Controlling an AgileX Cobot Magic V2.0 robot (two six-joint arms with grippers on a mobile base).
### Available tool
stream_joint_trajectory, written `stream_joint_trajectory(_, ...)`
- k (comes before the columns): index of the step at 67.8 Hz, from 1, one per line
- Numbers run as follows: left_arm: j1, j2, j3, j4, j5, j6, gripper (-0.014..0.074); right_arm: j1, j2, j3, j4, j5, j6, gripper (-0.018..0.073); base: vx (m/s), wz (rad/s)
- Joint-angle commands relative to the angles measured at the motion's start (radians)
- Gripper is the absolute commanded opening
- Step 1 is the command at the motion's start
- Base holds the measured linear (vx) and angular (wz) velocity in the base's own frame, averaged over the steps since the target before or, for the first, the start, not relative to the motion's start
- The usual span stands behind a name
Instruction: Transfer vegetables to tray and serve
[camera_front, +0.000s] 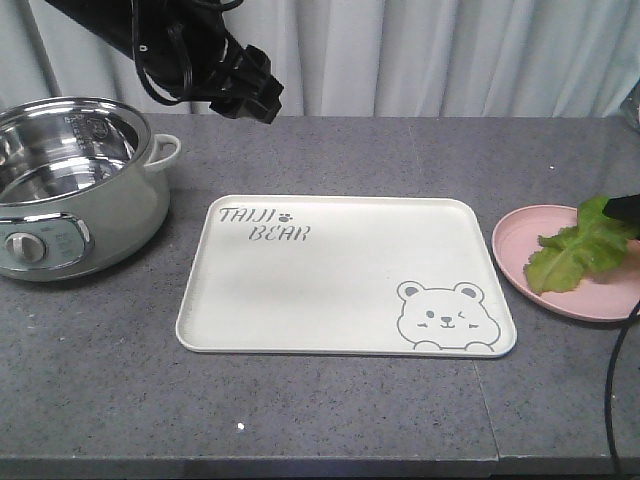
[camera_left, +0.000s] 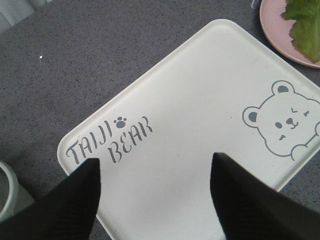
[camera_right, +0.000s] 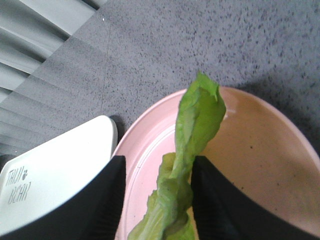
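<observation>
Lettuce (camera_front: 575, 250) is what your next move hangs on, and it lies on the pink plate (camera_front: 510, 250) at the right edge of the counter (camera_front: 100, 380), not yet on the tray (camera_front: 340, 270). Your right end effector (camera_right: 157, 160) is the one at it. In the wrist view its fingers (camera_right: 100, 200) stand on either side of the leaf, and the leaf's long axis runs straight down the gap, with the free end pointing out past the fingertips. A strip of plate shows between the leaf and one finger, and lower down the leaf fills the gap, so you cannot tell whether the fingers are pressing on it.

From the front, the leaf runs diagonally. Its broad end lies toward the tray-side rim of the plate, and the other end rises toward the counter's right edge, where your end effector enters the view.

The tray sits mid-counter, just beside the plate on its left and not touching it, so the carry should be a short one leftward. Your left end effector (camera_left: 155, 162) hangs spread wide and empty above the lettered corner of the tray, well apart from the leaf.
</observation>
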Motion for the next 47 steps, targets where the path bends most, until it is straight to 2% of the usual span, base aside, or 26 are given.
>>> stream_joint_trajectory(1, -0.001, -0.046, -0.027, -0.013, -0.055, -0.01, 0.0447, -0.003, -0.063, -0.023, 0.017, 0.007, -0.033, 0.0301, 0.0, 0.0)
stream_joint_trajectory(47, -0.001, -0.046, -0.027, -0.013, -0.053, -0.01, 0.0447, -0.004, -0.127, -0.022, 0.017, 0.225, -0.123, 0.0301, 0.0, 0.0)
